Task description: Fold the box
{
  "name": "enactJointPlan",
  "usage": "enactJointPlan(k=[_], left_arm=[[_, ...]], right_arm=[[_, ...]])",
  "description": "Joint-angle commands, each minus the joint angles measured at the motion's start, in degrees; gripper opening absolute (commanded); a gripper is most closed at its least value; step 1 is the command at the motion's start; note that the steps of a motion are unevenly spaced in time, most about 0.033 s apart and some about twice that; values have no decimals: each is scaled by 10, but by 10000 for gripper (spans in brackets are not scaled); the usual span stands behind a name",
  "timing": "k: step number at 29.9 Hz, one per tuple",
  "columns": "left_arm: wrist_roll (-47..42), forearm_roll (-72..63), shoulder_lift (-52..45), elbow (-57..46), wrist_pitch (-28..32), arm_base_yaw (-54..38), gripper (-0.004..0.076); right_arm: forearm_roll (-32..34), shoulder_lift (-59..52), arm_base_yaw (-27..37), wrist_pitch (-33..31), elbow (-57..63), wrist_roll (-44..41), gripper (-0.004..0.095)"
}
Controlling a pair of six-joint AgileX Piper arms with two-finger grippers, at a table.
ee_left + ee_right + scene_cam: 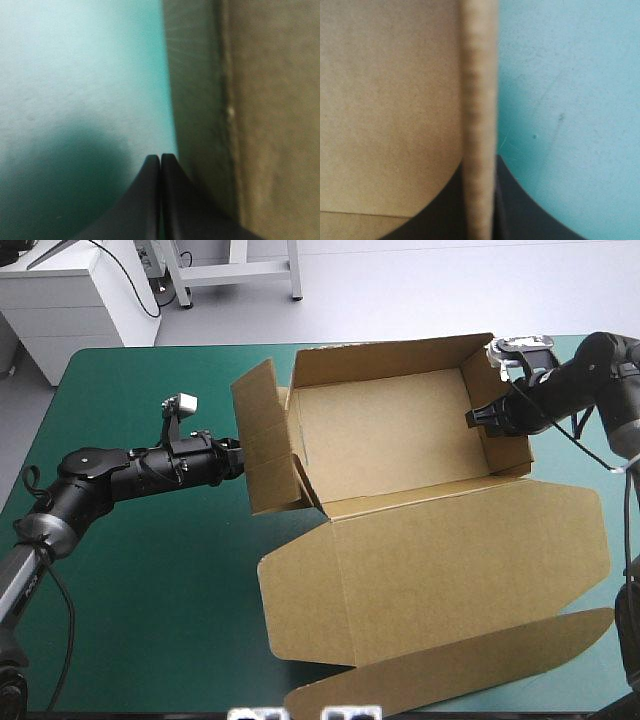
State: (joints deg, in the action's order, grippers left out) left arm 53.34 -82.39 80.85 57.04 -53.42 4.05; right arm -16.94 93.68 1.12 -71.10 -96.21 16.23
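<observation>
Box [400, 435], brown, walls part-raised. Right pincer [479, 172] clamped on its right wall [505, 455]; left pincer [160, 167] closed, empty, beside left flap [262, 430]. Best: steady wall, nudge flap inward squarely.

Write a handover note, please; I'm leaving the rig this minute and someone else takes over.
Left tool: shut, empty, tip beside the box's left flap.
Right tool: shut on the box, clamping its right wall.
Box: mid-table on the teal-green cover; lid flat toward the near edge.
Done: back and right walls raised.
Left: left flap stands loose, not tucked.
</observation>
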Motion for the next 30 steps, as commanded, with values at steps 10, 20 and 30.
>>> enactJointPlan(k=[10,20,30], left_arm=[[70,-170,-17,16,-119,0,23],[63,-168,-17,17,-151,0,640],[-75,33,-17,154,-110,1,676]], right_arm=[[4,-27,-64,40,-21,-56,-17],[31,-27,-76,40,-21,-81,-16],[75,-27,-117,71,-21,-126,-12]])
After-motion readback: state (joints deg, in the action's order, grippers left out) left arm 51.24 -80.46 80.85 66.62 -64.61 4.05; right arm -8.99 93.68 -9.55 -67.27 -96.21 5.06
